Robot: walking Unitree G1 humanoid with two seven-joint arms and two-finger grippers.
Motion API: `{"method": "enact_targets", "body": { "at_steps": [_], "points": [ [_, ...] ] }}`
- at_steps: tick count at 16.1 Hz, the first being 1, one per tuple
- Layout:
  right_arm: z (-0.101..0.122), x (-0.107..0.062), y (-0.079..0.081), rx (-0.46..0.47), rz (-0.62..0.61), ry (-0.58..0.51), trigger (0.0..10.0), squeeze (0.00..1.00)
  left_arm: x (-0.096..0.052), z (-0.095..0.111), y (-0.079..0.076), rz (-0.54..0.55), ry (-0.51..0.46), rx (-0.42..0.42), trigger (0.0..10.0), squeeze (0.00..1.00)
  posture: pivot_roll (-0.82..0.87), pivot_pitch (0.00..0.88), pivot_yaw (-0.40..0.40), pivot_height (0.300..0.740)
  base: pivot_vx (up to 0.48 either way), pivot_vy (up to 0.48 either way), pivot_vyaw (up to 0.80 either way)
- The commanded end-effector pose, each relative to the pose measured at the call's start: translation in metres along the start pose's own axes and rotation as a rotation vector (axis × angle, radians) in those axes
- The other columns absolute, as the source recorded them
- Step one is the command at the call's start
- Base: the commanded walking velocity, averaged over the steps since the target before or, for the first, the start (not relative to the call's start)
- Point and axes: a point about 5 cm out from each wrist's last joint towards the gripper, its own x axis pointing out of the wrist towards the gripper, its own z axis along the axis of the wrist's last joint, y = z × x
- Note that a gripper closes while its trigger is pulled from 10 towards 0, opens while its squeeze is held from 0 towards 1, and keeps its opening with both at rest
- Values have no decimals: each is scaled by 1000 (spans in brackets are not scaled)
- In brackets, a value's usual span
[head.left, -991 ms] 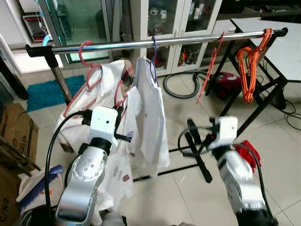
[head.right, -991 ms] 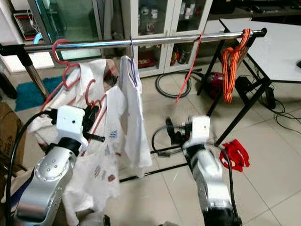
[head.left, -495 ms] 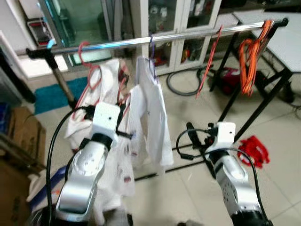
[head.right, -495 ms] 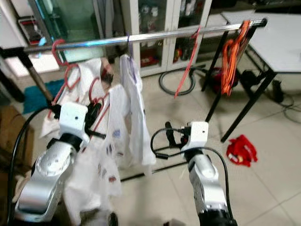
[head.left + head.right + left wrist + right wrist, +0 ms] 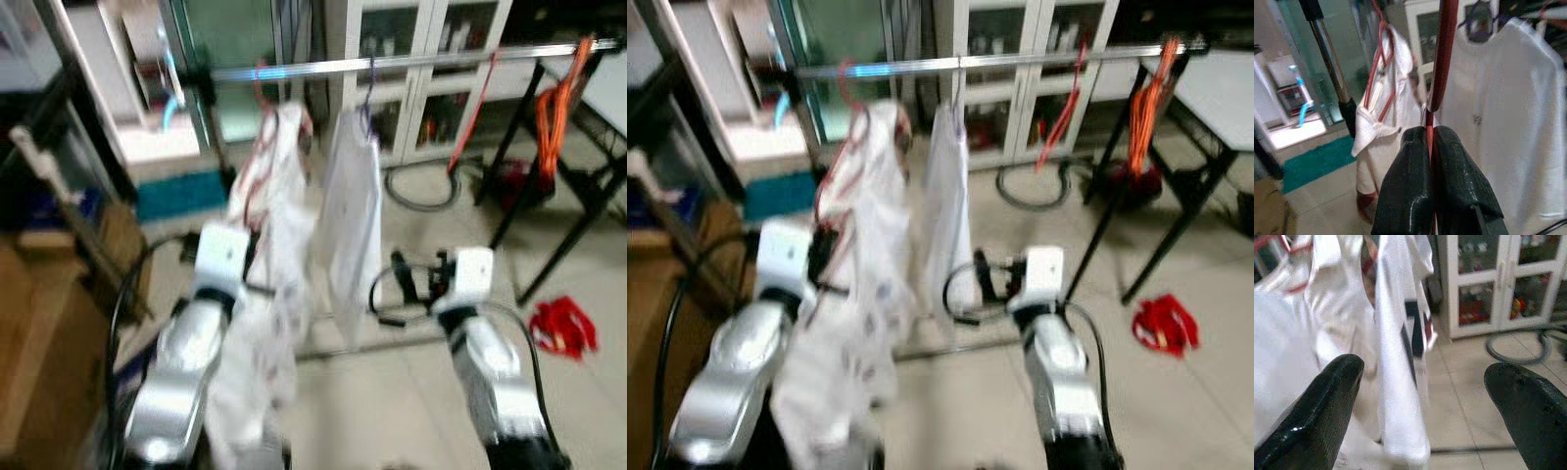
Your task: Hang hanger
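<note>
My left gripper (image 5: 1429, 134) is shut on the neck of a red hanger (image 5: 1442, 58), from which a white patterned garment (image 5: 255, 382) hangs beside my left arm. The metal rail (image 5: 411, 64) runs across the top, above and beyond that gripper. A white shirt (image 5: 351, 225) on a purple hanger hangs from the rail, and another white garment (image 5: 279, 166) on a red hanger hangs to its left. My right gripper (image 5: 1425, 377) is open and holds nothing, low in front of the white shirt. The head views are blurred.
Orange hangers (image 5: 554, 98) and a thin red hanger (image 5: 470, 122) hang at the rail's right end. A red cloth (image 5: 563, 326) lies on the tiles at the right. Cardboard boxes (image 5: 49, 333) stand at the left. Glass cabinets and a hose (image 5: 421, 191) are behind the rack.
The whole picture has shifted right and blurred, so the camera has moved. The boxes at the left now take more of the view. Both grippers keep their states.
</note>
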Motion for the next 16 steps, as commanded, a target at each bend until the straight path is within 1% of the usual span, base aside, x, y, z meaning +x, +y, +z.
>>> {"method": "enact_targets", "body": {
  "at_steps": [1,5,7,8,9,10,14,15,16],
  "points": [
    [3,1,-1,-20,-2,-9,10000,0,2,8,2,-1,-40,9,10000,0,77,0,27,740,0,0,0],
    [4,2,-3,-39,-16,-12,10000,0,7,6,2,-7,-43,-8,10000,0,64,0,30,740,0,0,-777],
    [4,2,-5,-62,-30,-21,10000,0,9,-3,2,-5,-19,-26,10000,0,60,0,29,740,0,0,-756],
    [5,2,-6,-74,-33,-27,10000,0,9,-9,4,2,4,-56,10000,0,60,0,29,740,0,0,-756],
    [4,2,-9,-73,-43,-22,10000,0,9,-13,4,0,18,-73,10000,0,56,0,26,740,0,0,-756],
    [3,2,-12,-50,-62,-15,10000,0,9,-14,2,-13,15,-78,10000,0,55,0,23,740,0,0,-750],
    [2,2,-13,-48,-68,-13,10000,0,13,-11,-4,-68,-8,-66,10000,0,48,0,22,740,0,0,-734],
    [2,2,-14,-49,-72,-11,10000,0,17,-7,-4,-95,-25,-41,10000,0,47,0,22,740,0,0,-700],
    [2,2,-14,-48,-72,-11,10000,0,19,-5,-3,-107,-31,-37,10000,0,46,0,22,740,0,0,-681]
  ]
}}
